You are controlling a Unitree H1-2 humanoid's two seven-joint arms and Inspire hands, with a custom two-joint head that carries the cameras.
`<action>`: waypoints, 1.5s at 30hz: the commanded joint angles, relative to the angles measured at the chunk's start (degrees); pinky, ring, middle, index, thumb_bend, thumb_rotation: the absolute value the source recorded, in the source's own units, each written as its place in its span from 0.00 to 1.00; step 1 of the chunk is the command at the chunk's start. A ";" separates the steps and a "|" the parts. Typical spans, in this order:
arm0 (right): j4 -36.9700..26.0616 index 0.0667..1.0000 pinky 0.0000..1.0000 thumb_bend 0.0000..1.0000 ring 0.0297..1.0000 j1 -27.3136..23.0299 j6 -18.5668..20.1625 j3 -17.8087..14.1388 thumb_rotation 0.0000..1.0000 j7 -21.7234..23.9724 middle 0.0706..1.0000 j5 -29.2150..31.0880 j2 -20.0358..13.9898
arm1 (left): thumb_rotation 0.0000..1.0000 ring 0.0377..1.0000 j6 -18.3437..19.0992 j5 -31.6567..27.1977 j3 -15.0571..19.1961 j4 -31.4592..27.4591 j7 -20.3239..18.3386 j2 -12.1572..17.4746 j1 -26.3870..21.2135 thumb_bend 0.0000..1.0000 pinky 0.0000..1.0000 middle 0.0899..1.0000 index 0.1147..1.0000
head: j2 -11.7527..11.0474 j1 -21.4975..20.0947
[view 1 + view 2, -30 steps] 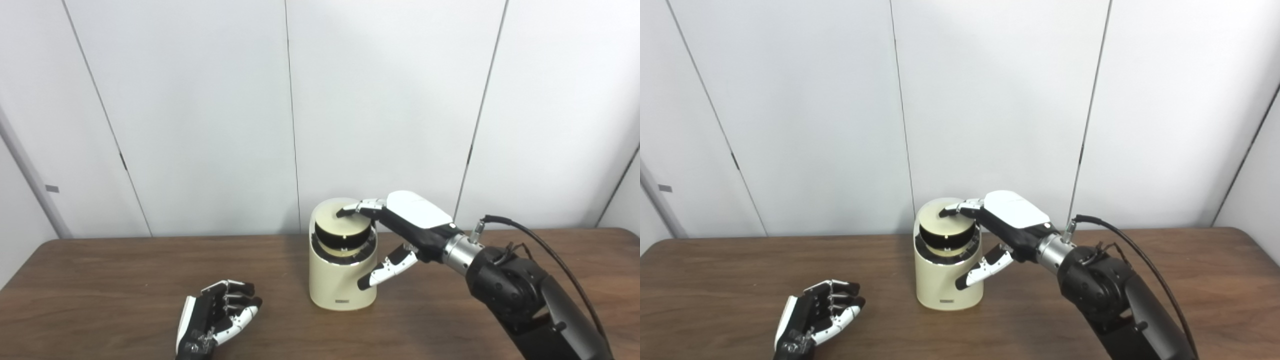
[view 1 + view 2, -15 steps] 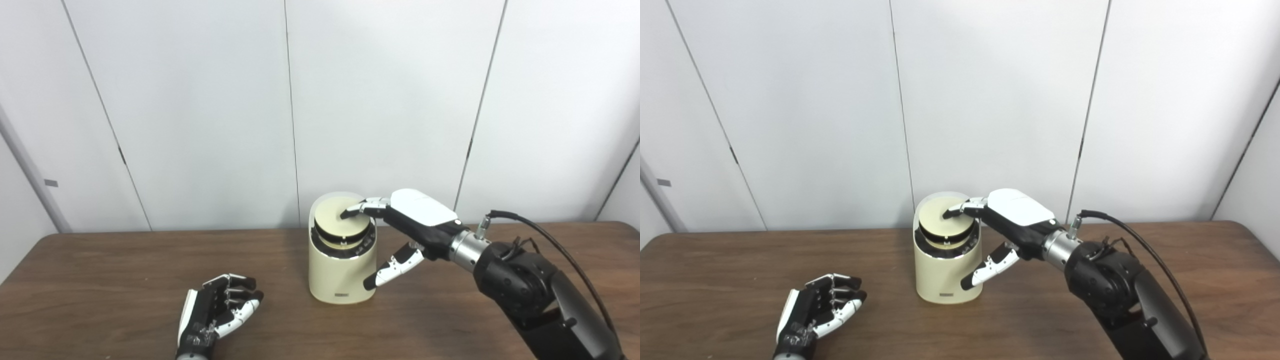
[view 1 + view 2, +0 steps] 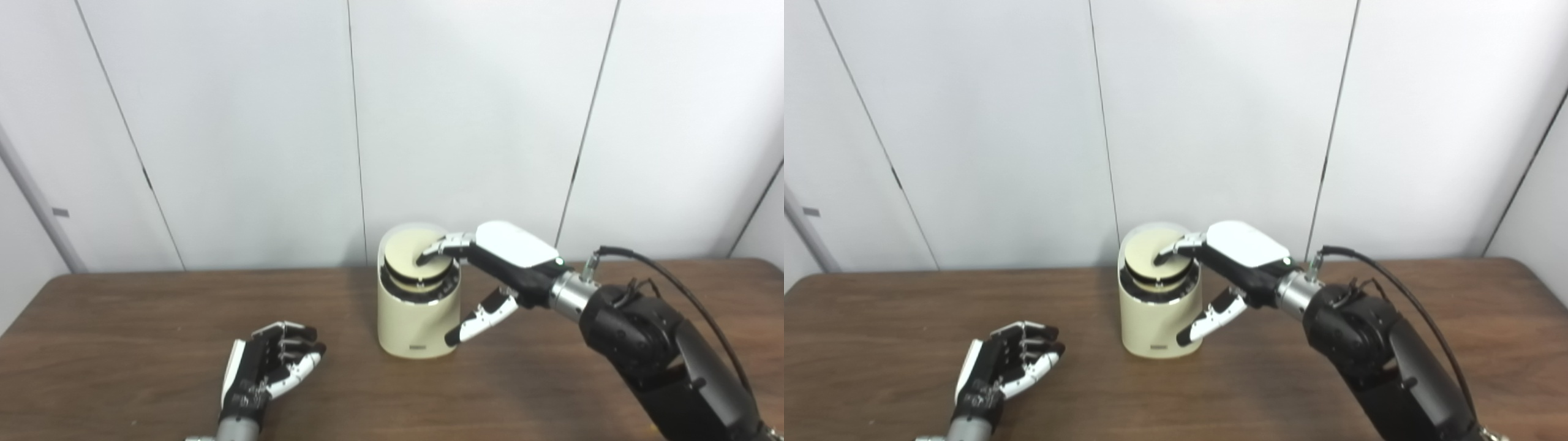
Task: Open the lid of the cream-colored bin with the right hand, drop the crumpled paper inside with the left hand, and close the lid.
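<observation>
**Right hand down on the lid, left parked on the table**

Reached in from the right with the right hand [image 3: 502, 257], white back turned up; laid the fingertips [image 3: 425, 257] flat on the round lid [image 3: 404, 251], right of its middle; gripped nothing, just pressed from above, fingers stretched out and close together; kept the thumb [image 3: 478, 318] splayed well away from them, pointing down and to the left, its tip just beside the bin's right front wall, contact there impossible to judge.

Found the lid sitting low in the mouth of the cream-colored bin [image 3: 410, 324], tilted a little, with a dark band of gap showing beneath its front edge, so not quite seated; saw nothing of the inside.

Placed the bin upright on the brown wooden table [image 3: 122, 324], near the far edge and about mid-width, small dark label at the foot of its front.

Trailed a black cable [image 3: 661, 269] off the right wrist, arching back over the dark forearm.

Over on the left, well apart from the bin: rested the left hand [image 3: 269, 367] on the tabletop, fingers loosely curled and slightly apart, pointing up and to the right; held nothing that could be seen.

Backed the whole scene with plain white wall panels [image 3: 245, 122], thin dark seams between them.
</observation>
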 commanded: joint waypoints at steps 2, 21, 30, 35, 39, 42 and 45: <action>-1.10 0.77 0.74 0.77 0.88 -1.26 -1.58 -0.22 0.41 -0.32 0.81 0.05 -0.38 | 0.05 0.55 -0.54 0.15 -0.22 -1.88 -0.21 0.13 -2.44 0.50 0.45 0.63 0.43 | 0.30 0.11; 1.77 0.76 0.82 0.78 0.88 -1.22 -4.80 3.32 0.42 -0.09 0.79 -4.31 -0.59 | 0.05 0.56 1.39 -0.11 -0.09 -3.48 -0.28 -0.14 -2.61 0.50 0.46 0.63 0.43 | 1.61 1.08; 2.79 0.75 0.87 0.79 0.89 -1.09 -7.45 4.73 0.42 -0.88 0.78 -7.47 -0.45 | 0.05 0.56 1.98 -0.57 0.13 -3.78 -0.48 -0.19 -2.77 0.50 0.46 0.63 0.43 | 2.07 1.18; 2.91 0.74 0.87 0.80 0.89 -1.16 -7.94 4.78 0.41 -1.13 0.78 -7.40 -0.50 | 0.05 0.56 1.91 -0.08 0.04 -3.80 -0.32 -0.14 -2.79 0.50 0.46 0.62 0.43 | 2.07 1.18; 2.37 0.75 0.88 0.80 0.89 -1.17 -7.45 4.77 0.41 -0.50 0.78 -7.40 -0.62 | 0.06 0.56 2.71 0.03 0.01 -4.48 -0.41 -0.22 -2.63 0.50 0.45 0.62 0.43 | 2.53 1.27; 2.14 0.75 0.88 0.79 0.89 -1.14 -7.26 4.90 0.43 -0.14 0.78 -7.66 -0.73 | 0.06 0.56 2.56 -0.29 -0.02 -4.50 -0.70 -0.21 -2.55 0.50 0.46 0.63 0.43 | 2.53 1.27; 2.19 0.76 0.88 0.78 0.87 -1.33 -8.38 5.57 0.45 -0.31 0.78 -8.73 -1.24 | 0.05 0.56 2.46 -0.08 0.01 -4.46 -0.65 -0.33 -2.48 0.50 0.45 0.63 0.43 | 2.69 1.24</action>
